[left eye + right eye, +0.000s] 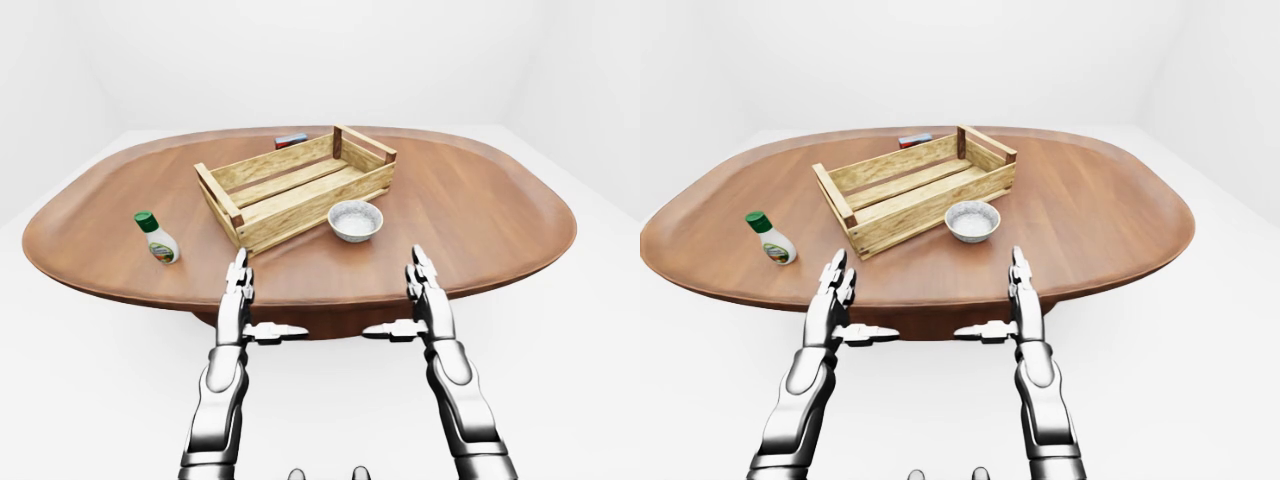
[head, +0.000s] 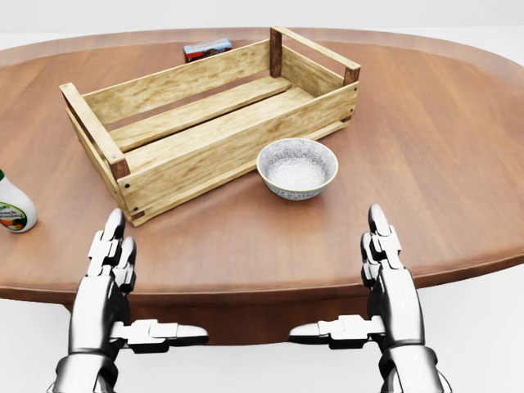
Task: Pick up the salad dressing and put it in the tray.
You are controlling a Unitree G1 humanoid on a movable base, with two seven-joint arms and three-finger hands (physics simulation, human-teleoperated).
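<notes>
Oval wood table (image 1: 480, 210); slatted tray (image 1: 295, 187); dressing bottle (image 1: 157, 238).

- Salad dressing bottle (image 2: 13, 210): cut off by the head view's left edge; cap out of frame.
- Bottle label text: too small to read.
- Small red-and-blue item (image 2: 206, 49): partly hidden behind the wooden tray (image 2: 214, 152); identity indeterminate.

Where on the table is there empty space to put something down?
The table is bare to the right of the tray and bowl in the left-eye view. There is also bare wood between the dressing bottle and the tray, and along the near edge by both open hands. It is crowded where bowl meets tray.
</notes>
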